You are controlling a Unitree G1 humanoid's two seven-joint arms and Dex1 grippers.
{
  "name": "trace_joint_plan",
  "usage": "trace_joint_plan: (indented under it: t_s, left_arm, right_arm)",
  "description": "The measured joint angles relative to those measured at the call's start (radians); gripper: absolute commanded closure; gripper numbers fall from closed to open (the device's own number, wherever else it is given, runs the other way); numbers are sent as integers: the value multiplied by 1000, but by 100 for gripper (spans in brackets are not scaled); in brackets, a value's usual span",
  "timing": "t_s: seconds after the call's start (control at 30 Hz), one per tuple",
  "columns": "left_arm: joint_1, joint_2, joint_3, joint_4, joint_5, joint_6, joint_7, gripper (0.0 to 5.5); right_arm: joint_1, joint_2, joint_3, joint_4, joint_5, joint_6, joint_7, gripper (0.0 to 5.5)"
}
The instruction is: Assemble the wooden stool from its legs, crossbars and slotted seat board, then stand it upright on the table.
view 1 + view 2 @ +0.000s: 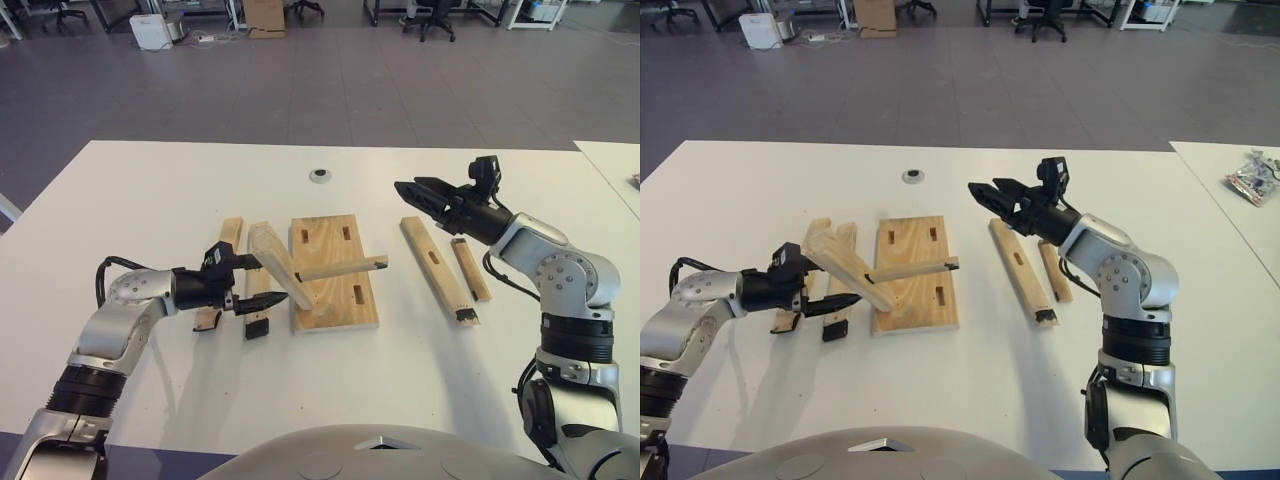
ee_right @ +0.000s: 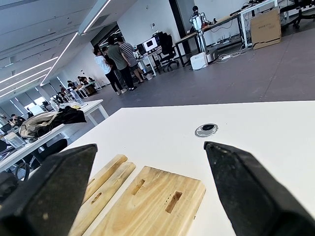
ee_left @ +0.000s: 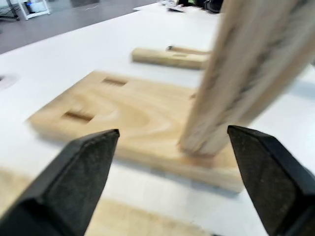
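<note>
On the seat board [image 1: 332, 243], mid-table: one leg [image 1: 278, 258] stood tilted, with its foot at the board's near-left corner, where the fourth slot should be. Its top leaned out past the board's left edge. Couldn't tell if its end was seated in the slot. A crossbar [image 1: 345, 267] stuck out of the leg's side and ran across the board toward its right edge.

Left gripper [image 1: 272, 280] sat just off the board's left edge, fingers wide, one on either side of the tilted leg, not clamped on it. Right gripper [image 1: 984, 184] hovered beyond the board's far-right corner, also wide, holding nothing.

A second leg [image 1: 427, 262] and a short bar [image 1: 470, 270] lay flat to the right of the board, roughly parallel to its long edges. More pieces [image 1: 232, 232] lay flat to its left.

Key relation: the tilted leg's long axis ran diagonally down toward the board, straight through the left gripper's opening. Left arm was clearly nearer. Likely next job: move down to a flat leg left of the board. The parts right of the board suited the right arm.
</note>
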Motion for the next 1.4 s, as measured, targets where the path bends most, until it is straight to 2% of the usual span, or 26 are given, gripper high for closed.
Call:
trace_joint_plan:
  t_s: [0.1,0.27,0.4,0.63,0.77,0.9,1.13,1.27,1.4]
  left_arm:
    - [44,-38,-3,-61,93,102,200,88]
    - [119,-184,20,-194,147,243,487,88]
    - [179,-267,7,-299,198,306,638,88]
    - [318,-386,11,-376,305,300,839,88]
    - [366,-456,40,-405,235,348,831,153]
    - [369,-451,50,-385,213,346,787,222]
    - [351,-306,79,-306,226,275,671,319]
    - [356,-220,91,-253,228,215,612,340]
    - [334,-183,100,-205,226,184,576,342]
  right_arm:
    - [10,4,-4,-8,6,2,-13,145]
    - [35,10,-4,-31,20,6,-27,145]
    - [43,12,-5,-42,28,14,-41,145]
    - [76,24,-6,-72,58,16,-67,145]
    - [77,25,-6,-73,61,16,-84,145]
    - [81,32,-4,-74,62,16,-89,145]
    - [83,50,3,-76,61,14,-105,145]
    - [107,58,8,-80,60,12,-108,145]
    - [109,69,11,-81,60,9,-118,145]
